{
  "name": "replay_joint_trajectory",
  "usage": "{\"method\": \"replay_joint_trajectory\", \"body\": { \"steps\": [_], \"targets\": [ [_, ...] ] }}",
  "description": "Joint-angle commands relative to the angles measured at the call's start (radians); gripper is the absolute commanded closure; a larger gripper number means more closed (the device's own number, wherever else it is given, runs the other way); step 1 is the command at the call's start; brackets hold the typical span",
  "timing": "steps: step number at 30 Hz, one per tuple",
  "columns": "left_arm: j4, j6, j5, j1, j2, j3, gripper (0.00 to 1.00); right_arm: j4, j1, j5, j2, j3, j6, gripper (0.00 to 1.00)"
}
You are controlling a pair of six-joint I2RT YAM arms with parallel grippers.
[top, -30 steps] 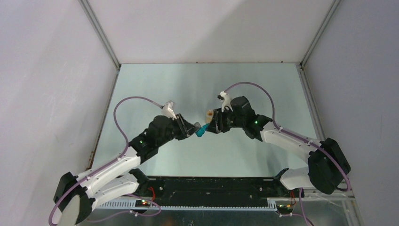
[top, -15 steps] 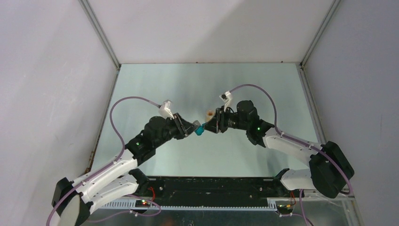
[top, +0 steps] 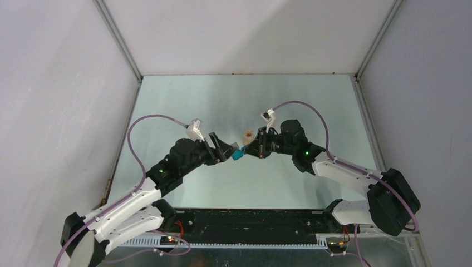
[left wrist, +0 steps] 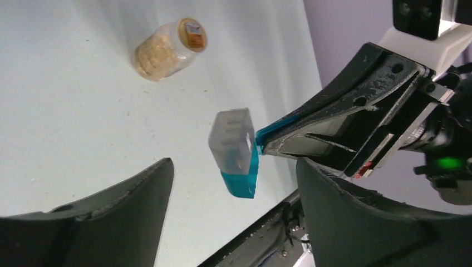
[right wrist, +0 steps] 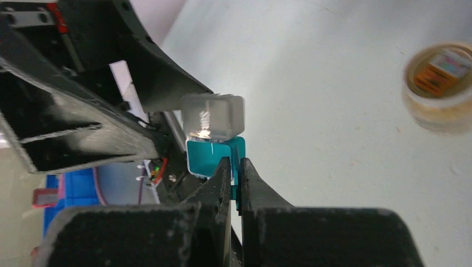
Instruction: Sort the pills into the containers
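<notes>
Started at the near edge of the table, with two bases bolted there side by side. Tracked the left arm and the right arm reaching inward and away, both aimed at mid-table. Noted a purple cable looping high over the left forearm and another over the right.

Then reached the meeting point, with the grippers nose to nose. Found the left gripper spread wide, with one dark finger on each side of the case and neither touching it in the left wrist view. Caught the right gripper pinched tight on a thin teal edge of that case, fingers pressed nearly together around it. Saw the case hanging off those fingertips between the two grippers. Made out a teal body and a frosted grey face with a small pale mark on it. Could not say for sure how far off the table.

Spotted a jar just beyond, near the case but clearly apart from it. Made out clear sides, a tan filling and a lid with an orange label. Could not tell whether upright or on its side, and found it too blurred in the right wrist view for more.

Finished at the back, past a stretch of pale table, at grey walls on three sides with metal posts in the corners.
</notes>
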Motion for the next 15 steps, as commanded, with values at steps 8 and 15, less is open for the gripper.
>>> {"method": "replay_joint_trajectory", "body": {
  "steps": [8, 15],
  "targets": [
    [-0.099, 0.084, -0.136, 0.010, 0.016, 0.070, 0.04, -0.517, -0.015, 0.373, -0.089, 0.063, -0.111, 1.00],
    [-0.119, 0.103, -0.156, 0.011, 0.035, 0.082, 0.04, -0.560, -0.087, 0.476, -0.081, -0.005, -0.107, 0.98]
  ]
}}
